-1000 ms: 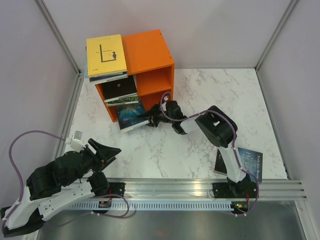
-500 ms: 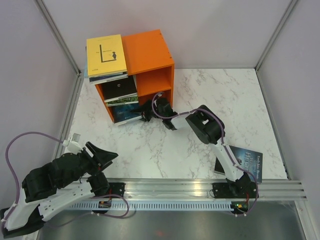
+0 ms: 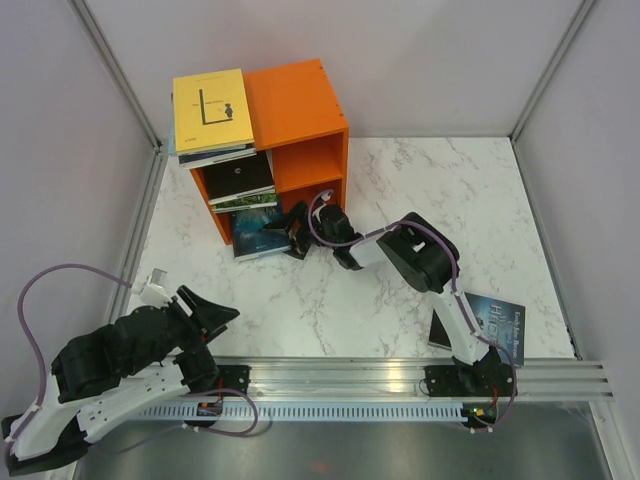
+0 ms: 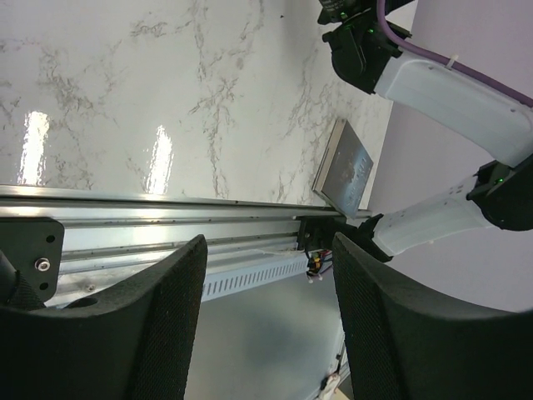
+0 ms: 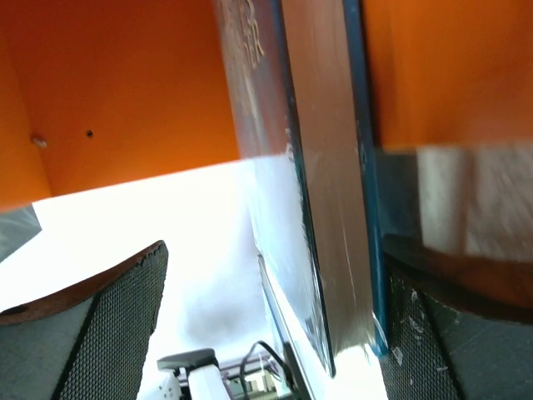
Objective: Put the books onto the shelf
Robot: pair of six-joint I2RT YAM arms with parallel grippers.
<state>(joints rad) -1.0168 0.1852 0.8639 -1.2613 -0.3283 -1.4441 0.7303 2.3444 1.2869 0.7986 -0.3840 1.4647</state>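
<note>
The orange shelf [image 3: 296, 108] stands at the back left. A yellow book [image 3: 212, 108] tops a small stack on its left part, and a black book [image 3: 238, 177] lies below that. A teal-blue book [image 3: 257, 228] pokes out of the lowest opening. My right gripper [image 3: 294, 233] is open at that book's outer edge. In the right wrist view the teal-blue book [image 5: 321, 200] stands between the spread jaws of the right gripper [image 5: 266, 275], close to the right finger, with the shelf [image 5: 125, 83] behind. Another dark book [image 3: 490, 325] lies by the right arm's base. My left gripper [image 3: 213, 315] hangs open and empty at the front left.
The metal rail [image 3: 400, 378] runs along the near table edge. In the left wrist view the left gripper [image 4: 268, 250] is over that rail [image 4: 166, 208], and the dark book [image 4: 343, 171] lies beyond on the marble. Grey walls close in the table on three sides.
My right gripper pushed the teal-blue book further into the shelf, then opened and let it go. The left arm has barely shifted.
</note>
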